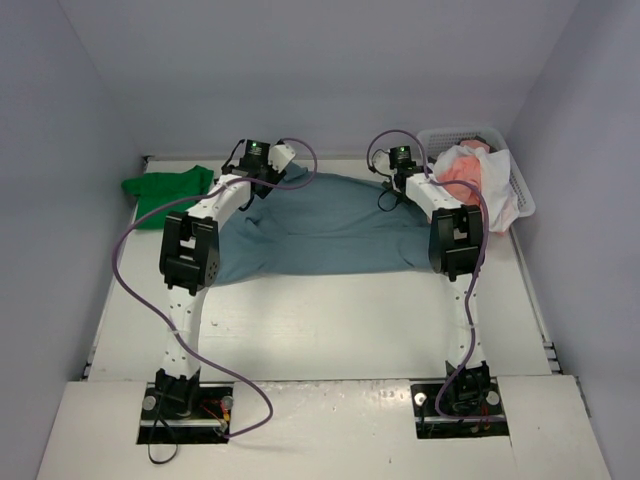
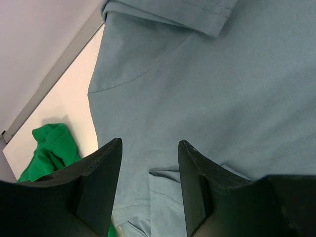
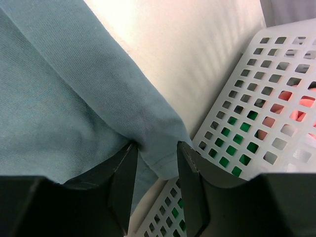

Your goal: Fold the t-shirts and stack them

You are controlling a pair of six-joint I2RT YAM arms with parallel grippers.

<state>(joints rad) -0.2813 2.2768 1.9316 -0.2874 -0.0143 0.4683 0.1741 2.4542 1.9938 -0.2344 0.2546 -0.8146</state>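
— On the table (image 1: 330, 320), seen from above, where do your shirts lie?
— The teal t-shirt (image 1: 320, 225) is spread at centre, the green t-shirt (image 1: 165, 190) lies folded at ten o'clock, and the basket (image 1: 522, 195) stands at two o'clock.
— Your left wrist view?
— Your left gripper (image 2: 149, 144) hangs half-wide over teal cloth, gripping nothing.
— Right wrist?
— Your right gripper (image 3: 157, 145) stands narrow with the teal hem between its fingers, beside the basket. You cannot tell whether it pinches.

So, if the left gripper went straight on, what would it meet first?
Most likely the teal t-shirt spread under the left gripper; nothing shows between them, though depth is unclear.
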